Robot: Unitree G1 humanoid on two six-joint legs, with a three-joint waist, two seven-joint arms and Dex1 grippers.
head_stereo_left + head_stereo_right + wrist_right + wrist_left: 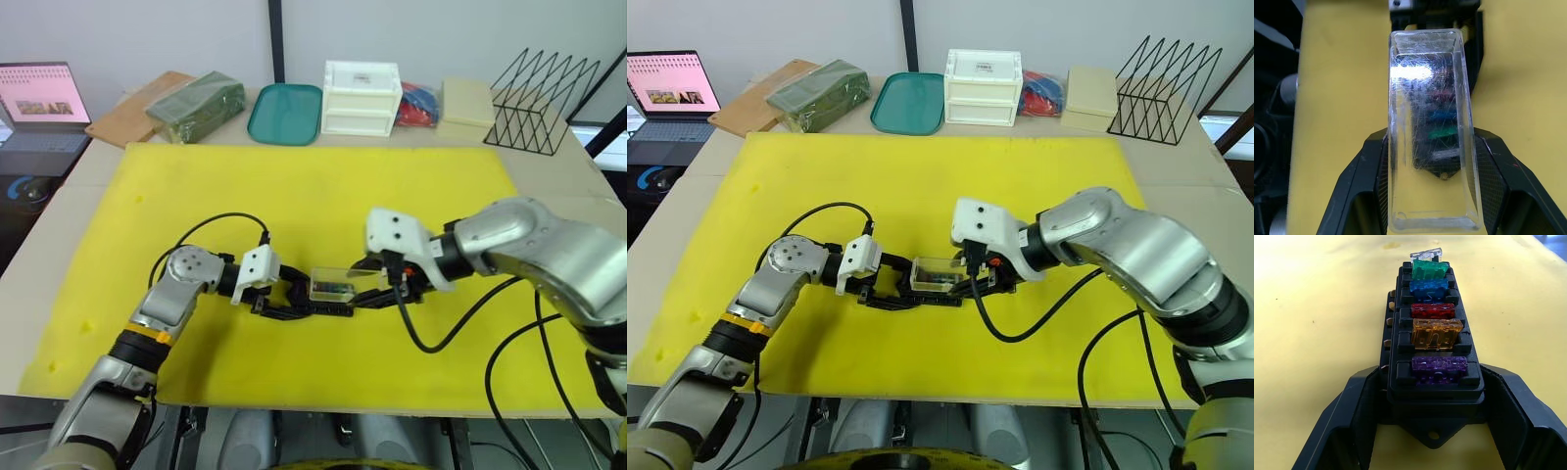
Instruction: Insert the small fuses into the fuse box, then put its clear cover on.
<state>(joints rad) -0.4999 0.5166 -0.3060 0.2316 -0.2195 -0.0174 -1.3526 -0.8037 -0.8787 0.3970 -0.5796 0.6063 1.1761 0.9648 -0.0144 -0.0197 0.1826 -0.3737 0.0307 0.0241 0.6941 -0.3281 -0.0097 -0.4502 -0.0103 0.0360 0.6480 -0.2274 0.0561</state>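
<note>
We find the small black rectangular plastic fuse box (1432, 333) lying near the middle of the yellow foam mat (313, 176), held at one end between the two black fingers of the left gripper (1432, 396), which are closed against its sides. In the left wrist view its slots are populated: purple, amber, red, blue and green blade fuses (1433, 311) sit in a row, with a pale clear one at the far end. We see no loose fuses on the mat. We therefore judge the insertion stage complete, as far as the pictures allow.

The small transparent rectangular plastic cover (1430, 142) is clamped between the fingers of the right gripper (1430, 196), and the fuse colours show through it. In the head views the cover (331, 284) sits directly over the fuse box, between the two grippers. We cannot tell whether it is touching the box or fully seated.

What remains, in our judgement, is to press the cover home squarely and release both grips. A tilted cover could catch on the fuse tops.
</note>
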